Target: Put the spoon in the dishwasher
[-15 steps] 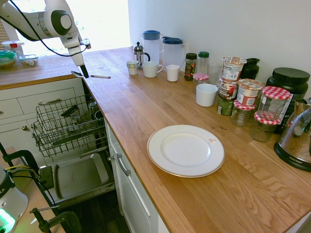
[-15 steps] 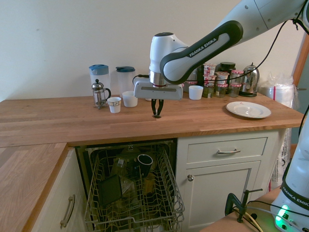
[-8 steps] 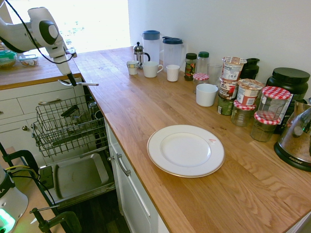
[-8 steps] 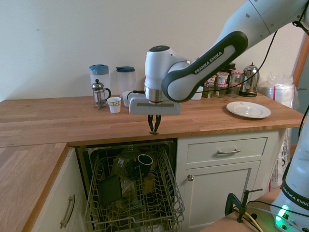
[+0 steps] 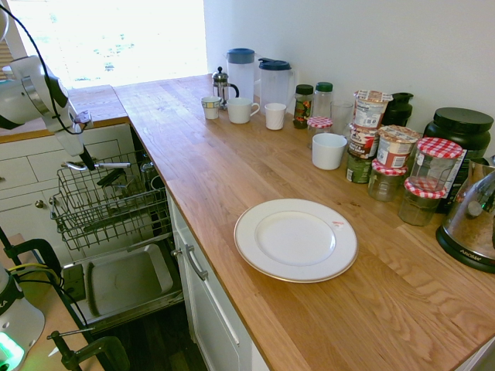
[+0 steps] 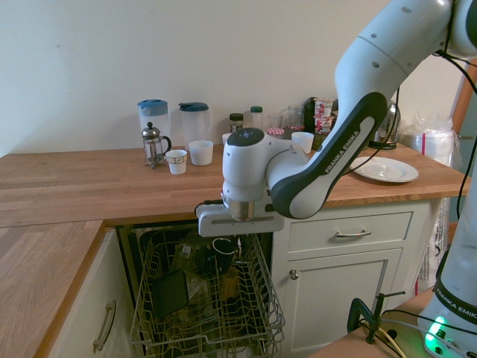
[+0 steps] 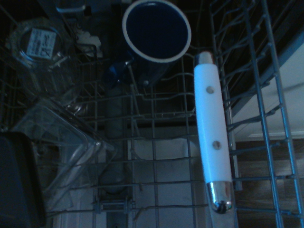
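Item: spoon (image 5: pixel 108 165), pinched in closed gripper (image 5: pixel 89 165), long axis level, sticking out sideways. Dishwasher (image 5: pixel 104 202) rack lies directly below; you lower straight down, then release.

We see a shiny metal spoon (image 5: pixel 104 165), a grey wire dishwasher (image 5: pixel 100 202) rack, and a smooth oiled-wood counter (image 5: pixel 255 166).
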Action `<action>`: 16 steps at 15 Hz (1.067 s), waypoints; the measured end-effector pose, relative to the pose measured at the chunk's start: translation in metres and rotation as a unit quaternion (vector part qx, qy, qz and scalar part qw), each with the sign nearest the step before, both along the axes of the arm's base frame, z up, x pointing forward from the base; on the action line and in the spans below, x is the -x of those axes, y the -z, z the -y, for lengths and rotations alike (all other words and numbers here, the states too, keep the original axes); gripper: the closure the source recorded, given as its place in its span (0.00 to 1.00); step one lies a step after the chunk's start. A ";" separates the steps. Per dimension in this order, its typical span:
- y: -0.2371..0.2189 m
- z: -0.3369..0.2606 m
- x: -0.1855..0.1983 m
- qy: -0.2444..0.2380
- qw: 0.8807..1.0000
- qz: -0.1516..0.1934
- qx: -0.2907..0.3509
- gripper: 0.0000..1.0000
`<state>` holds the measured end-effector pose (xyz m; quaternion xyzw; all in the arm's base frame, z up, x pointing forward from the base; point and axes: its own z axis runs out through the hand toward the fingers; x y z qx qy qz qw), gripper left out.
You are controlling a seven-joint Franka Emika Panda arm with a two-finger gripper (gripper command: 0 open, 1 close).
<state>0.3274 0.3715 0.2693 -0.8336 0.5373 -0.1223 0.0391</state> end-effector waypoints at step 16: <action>0.168 0.012 -0.048 -0.017 0.999 -0.045 0.000 0.00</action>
